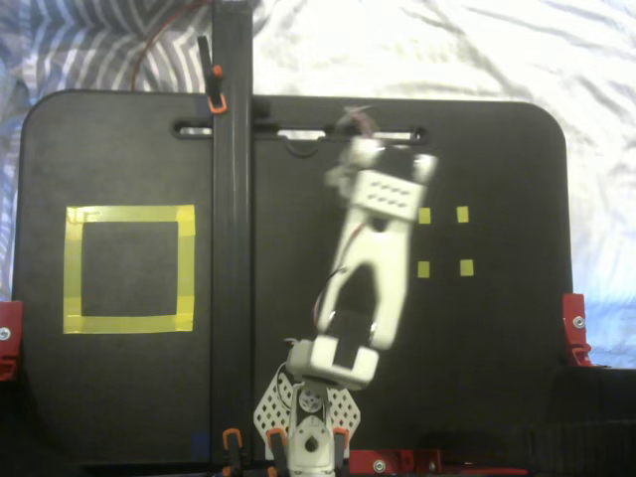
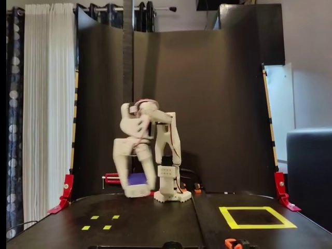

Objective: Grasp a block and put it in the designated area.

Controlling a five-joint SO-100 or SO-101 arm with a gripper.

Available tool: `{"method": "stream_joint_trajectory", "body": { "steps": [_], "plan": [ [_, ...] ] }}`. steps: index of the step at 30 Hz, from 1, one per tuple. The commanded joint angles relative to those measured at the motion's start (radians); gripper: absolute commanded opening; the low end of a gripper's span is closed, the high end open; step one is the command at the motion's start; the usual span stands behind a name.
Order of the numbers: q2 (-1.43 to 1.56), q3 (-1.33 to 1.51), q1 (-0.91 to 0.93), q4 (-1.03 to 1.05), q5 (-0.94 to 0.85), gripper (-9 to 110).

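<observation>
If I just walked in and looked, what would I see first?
The white robot arm stands out most against the black table, its gripper lifted in the air with its fingers closed on a small blue block. Next you'd spot the big yellow tape square, empty, at the right in the front-facing fixed view, and four tiny yellow squares beside the arm in the top-down fixed view.
</observation>
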Motion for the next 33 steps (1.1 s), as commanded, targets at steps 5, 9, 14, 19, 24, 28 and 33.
{"method": "stream_joint_trajectory", "body": {
  "steps": [5,9,14,19,24,28,33],
  "plan": [
    [0.101,0.098,-0.227,-0.018,0.196,23],
    [0.101,0.129,-0.362,-0.018,0.316,23],
    [0.101,0.149,-0.517,-0.009,0.445,23],
    [0.097,0.149,-0.66,0.009,0.56,23],
    [0.092,0.155,-0.79,0.034,0.663,23],
    [0.069,0.158,-0.874,0.025,0.738,23],
    [0.028,0.158,-0.937,-0.015,0.787,23]
  ]
}}
